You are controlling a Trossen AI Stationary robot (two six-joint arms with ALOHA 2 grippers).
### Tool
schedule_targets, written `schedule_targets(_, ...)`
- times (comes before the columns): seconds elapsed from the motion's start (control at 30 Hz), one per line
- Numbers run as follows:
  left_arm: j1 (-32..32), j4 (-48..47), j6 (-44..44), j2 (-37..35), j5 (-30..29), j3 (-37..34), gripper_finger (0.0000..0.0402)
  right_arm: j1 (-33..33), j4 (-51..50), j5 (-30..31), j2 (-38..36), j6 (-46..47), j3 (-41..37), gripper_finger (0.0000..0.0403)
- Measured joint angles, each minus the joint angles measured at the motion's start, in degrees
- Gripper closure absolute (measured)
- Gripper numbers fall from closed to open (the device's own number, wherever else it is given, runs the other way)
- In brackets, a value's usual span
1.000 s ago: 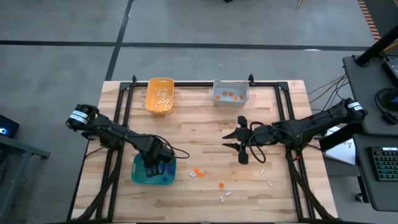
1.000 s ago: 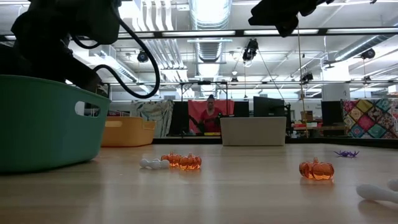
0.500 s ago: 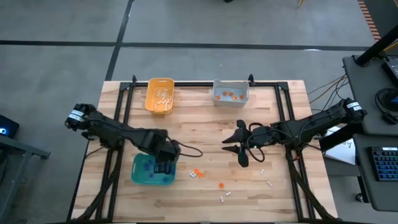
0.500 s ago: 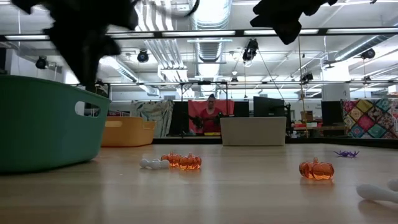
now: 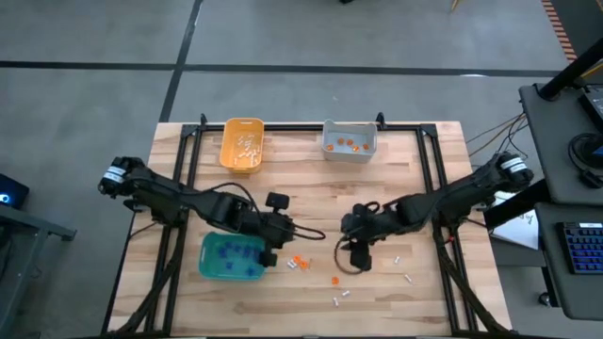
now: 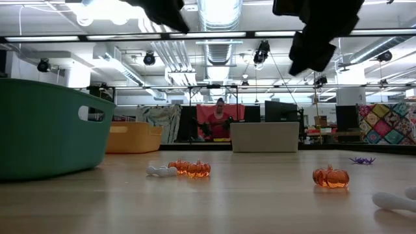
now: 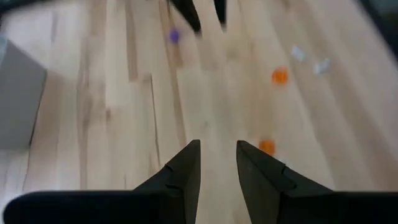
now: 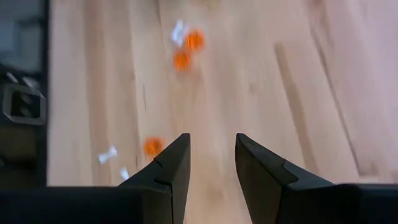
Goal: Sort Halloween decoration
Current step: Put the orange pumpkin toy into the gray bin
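Both my hands are spread and empty: left hand [image 5: 276, 247] beside the teal bin [image 5: 231, 256], right hand [image 5: 356, 254] near the orange pumpkins [image 5: 299, 262].

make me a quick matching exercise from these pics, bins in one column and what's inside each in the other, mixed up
Column one:
1. teal bin
2. orange-yellow bin
3. grey bin

Column two:
a. small white trinkets
b. orange roundish trinkets
c. small dark bluish trinkets, true colour hard to tell against the teal

Pairs: 1-c, 2-a, 3-b
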Motion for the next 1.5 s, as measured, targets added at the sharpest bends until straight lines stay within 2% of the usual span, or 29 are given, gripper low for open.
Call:
schedule_targets(0.17, -0.8, 11.3, -0.7, -0.2, 0.2, -4.2, 0.0316, 3.5, -11.9, 0.1, 6.7, -0.2, 6.8, 0.0288)
schedule_targets(0.3, -1.4, 19.9, -3.1, -0.6, 0.4, -7.9, 0.0316, 6.4, -16.3, 0.2, 11.2, -1.9, 10.5, 0.0297)
schedule_targets(0.5, -2.9, 31.0, -6.8, -0.6, 1.3, -12.0, 0.0316, 10.7, -15.8, 0.2, 15.1, -5.0, 12.0, 0.0314)
schedule_targets(0.77, -5.3, 38.7, -9.3, -0.7, 1.4, -12.0, 0.0316, 13.5, -12.3, 1.9, 18.9, -5.0, 12.1, 0.033)
schedule_targets(1.03, -6.7, 39.5, -12.2, -1.0, 1.3, -11.9, 0.0316, 14.0, -5.8, 2.5, 21.3, -6.9, 12.0, 0.0324)
schedule_targets(1.27, -6.7, 39.6, -12.7, -1.0, 1.3, -12.0, 0.0316, 14.0, -0.3, 5.4, 21.6, -10.1, 11.9, 0.0322)
schedule_targets(1.5, -6.7, 39.6, -12.6, -1.0, 1.3, -11.9, 0.0316, 14.0, 0.9, 6.4, 21.6, -9.3, 11.7, 0.0284)
